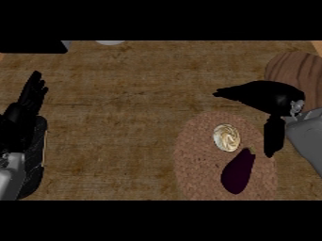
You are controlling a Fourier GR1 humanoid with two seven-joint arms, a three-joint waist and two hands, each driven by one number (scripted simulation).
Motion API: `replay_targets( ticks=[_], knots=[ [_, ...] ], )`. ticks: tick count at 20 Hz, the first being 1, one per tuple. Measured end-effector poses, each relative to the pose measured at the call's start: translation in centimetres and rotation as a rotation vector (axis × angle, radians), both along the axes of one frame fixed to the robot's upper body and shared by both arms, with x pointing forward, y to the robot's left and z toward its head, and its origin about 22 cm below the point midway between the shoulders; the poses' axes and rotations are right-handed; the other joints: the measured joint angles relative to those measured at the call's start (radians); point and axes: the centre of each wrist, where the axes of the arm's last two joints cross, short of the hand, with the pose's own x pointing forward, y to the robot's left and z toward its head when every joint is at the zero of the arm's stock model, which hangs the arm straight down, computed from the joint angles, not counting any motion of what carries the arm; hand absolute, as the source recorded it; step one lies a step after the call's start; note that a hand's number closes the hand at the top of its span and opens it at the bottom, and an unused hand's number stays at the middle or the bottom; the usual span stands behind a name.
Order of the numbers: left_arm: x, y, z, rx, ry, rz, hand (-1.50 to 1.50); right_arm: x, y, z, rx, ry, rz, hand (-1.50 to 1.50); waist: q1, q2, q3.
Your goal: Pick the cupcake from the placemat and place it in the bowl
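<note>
The black right hand [264, 96] hovers open, fingers relaxed, just above the round brown woven placemat [191, 160]. There the small cream-swirled cupcake [226, 137] sits beside a dark purple eggplant [238, 172]. The black left hand [26, 101] rests open at the left edge.

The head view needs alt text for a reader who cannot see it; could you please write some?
The robot's right hand hovers just beyond a round woven placemat holding a cupcake and a dark eggplant. A brown wooden bowl sits at the far right, and the left hand rests open at the left edge.
</note>
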Motion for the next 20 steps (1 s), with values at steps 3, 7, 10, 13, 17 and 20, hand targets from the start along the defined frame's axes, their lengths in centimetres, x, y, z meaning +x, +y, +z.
replay_targets(
  ticks=[3,7,10,13,17,20],
  knots=[
    [-0.3,0.4,0.0,-0.004,-0.001,-0.002,0.00,0.0,0.7,-0.3,-0.032,-0.026,0.014,-1.50,-0.002,0.000,0.000],
    [-0.5,0.5,0.1,-0.006,-0.006,0.001,0.00,-0.3,1.1,-1.4,-0.029,-0.116,0.032,-1.50,-0.003,0.000,0.000],
    [-0.4,0.2,0.1,-0.008,-0.002,-0.003,0.00,-0.1,0.6,-3.1,-0.026,-0.159,0.040,-1.50,-0.003,0.000,0.000],
    [-0.6,0.3,0.1,-0.007,0.001,0.001,0.00,-1.0,1.3,-4.3,-0.023,-0.154,0.042,-1.50,-0.006,-0.001,0.000],
    [-0.6,0.4,0.3,-0.005,0.002,0.005,0.00,-1.3,1.0,-6.4,-0.040,-0.114,0.036,-1.50,-0.006,-0.001,0.000],
    [-0.2,0.6,0.3,-0.006,-0.001,0.004,0.00,-2.1,1.0,-7.4,-0.052,-0.101,0.037,-1.50,-0.008,-0.001,0.000]
  ],
)
